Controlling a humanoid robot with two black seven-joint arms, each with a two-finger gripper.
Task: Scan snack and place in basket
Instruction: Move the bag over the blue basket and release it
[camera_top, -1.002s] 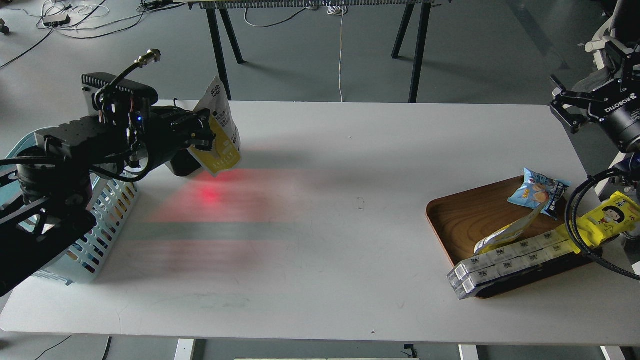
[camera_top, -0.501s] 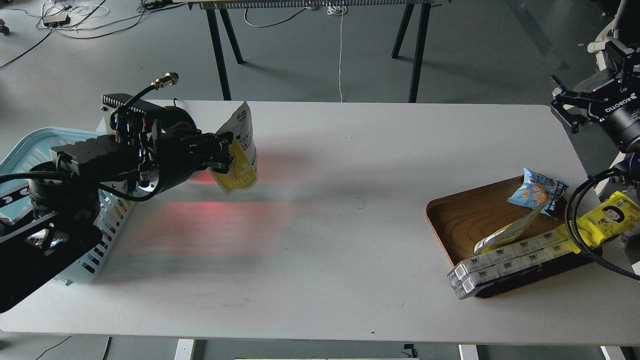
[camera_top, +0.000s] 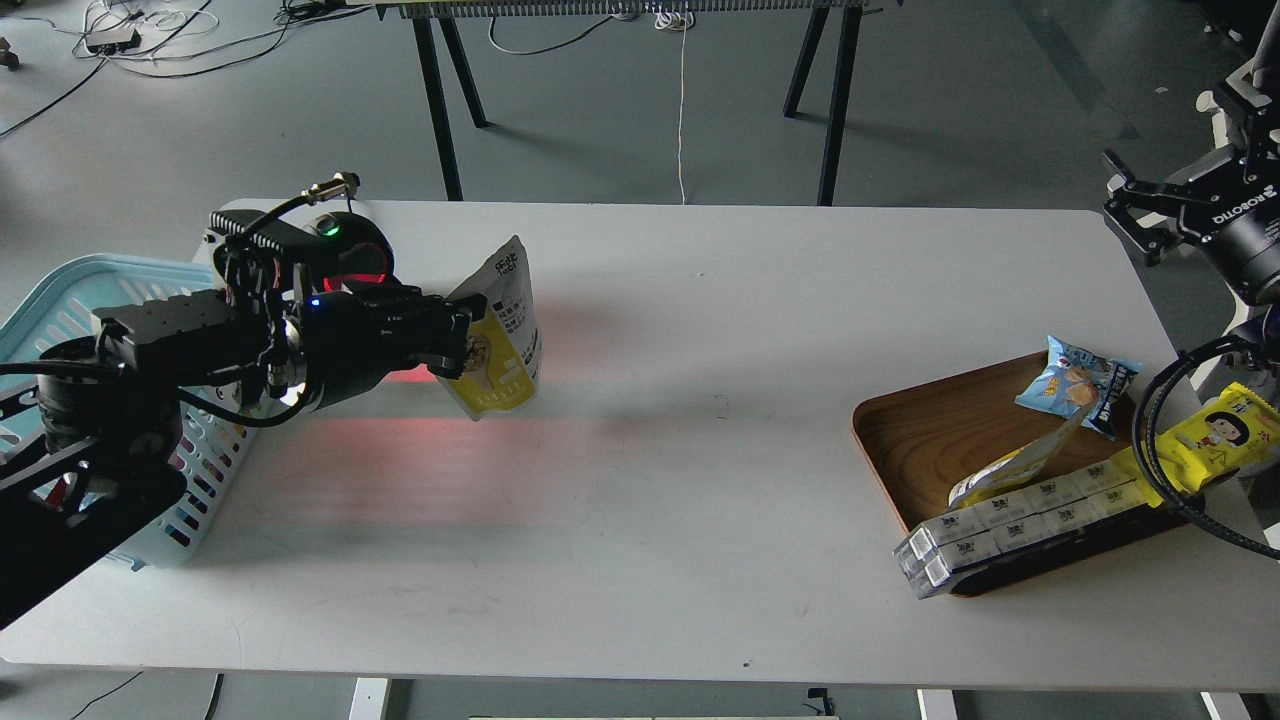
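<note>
The left gripper (camera_top: 462, 343) clamps the snack (camera_top: 497, 345) upright over the table, and the basket (camera_top: 60, 300) lies behind it, toward my left edge.

Yellow-and-white stand-up pouch (camera_top: 497, 340), left of centre: black text on white panel. Light blue slotted plastic basket (camera_top: 60, 290), far left. Red glow banded across white tabletop (camera_top: 640, 560). Brown wood-grain tray (camera_top: 930, 440), right.
</note>
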